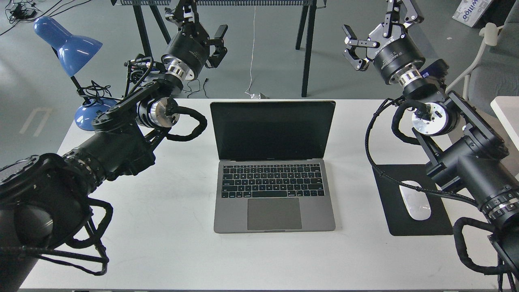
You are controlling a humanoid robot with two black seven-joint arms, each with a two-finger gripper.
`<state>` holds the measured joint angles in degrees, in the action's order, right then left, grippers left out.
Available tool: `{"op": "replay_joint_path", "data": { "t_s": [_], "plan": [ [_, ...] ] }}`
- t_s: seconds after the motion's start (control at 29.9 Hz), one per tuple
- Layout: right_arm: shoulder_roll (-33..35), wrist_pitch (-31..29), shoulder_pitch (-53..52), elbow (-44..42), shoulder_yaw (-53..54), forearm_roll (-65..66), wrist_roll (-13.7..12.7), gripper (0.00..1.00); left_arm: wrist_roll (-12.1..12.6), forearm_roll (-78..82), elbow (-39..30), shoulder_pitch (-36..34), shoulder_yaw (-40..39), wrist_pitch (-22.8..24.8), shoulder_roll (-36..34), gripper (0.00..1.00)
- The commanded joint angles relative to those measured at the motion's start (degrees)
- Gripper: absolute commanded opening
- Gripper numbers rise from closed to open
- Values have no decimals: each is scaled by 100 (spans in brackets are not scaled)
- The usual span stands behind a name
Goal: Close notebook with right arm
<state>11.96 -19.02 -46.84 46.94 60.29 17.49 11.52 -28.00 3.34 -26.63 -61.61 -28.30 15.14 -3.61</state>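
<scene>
The notebook (274, 170) lies open at the middle of the white table (170, 227), its black screen upright and facing me, keyboard and trackpad toward the front. My right arm (454, 138) comes in from the right, and its gripper (375, 30) is raised behind the table's far right edge, open, holding nothing, well above and to the right of the screen's top corner. My left gripper (200, 30) hangs open at the far left, above and left of the screen.
A black mouse pad (417, 221) with a white mouse (414, 200) lies right of the notebook, under my right arm. A blue desk lamp (71, 52) stands at the table's far left corner. Black table legs (306, 48) stand behind.
</scene>
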Motion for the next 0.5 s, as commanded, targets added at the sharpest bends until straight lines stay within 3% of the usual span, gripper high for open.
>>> {"op": "replay_joint_path", "data": {
  "t_s": [0.0, 0.13, 0.33, 0.47],
  "plan": [
    [8, -5, -1, 0, -8, 0, 0, 100, 0, 9, 0, 0, -1, -46, 9, 100],
    [0, -5, -1, 0, 1, 0, 0, 100, 0, 149, -8, -9, 43, -283, 27, 100],
    [35, 39, -54, -53, -140, 79, -9, 100, 0, 132, -8, 0, 35, -231, 9, 100],
    [61, 206, -536, -263, -779, 97, -9, 100, 0, 132, -8, 0, 35, -231, 9, 100]
  ]
}}
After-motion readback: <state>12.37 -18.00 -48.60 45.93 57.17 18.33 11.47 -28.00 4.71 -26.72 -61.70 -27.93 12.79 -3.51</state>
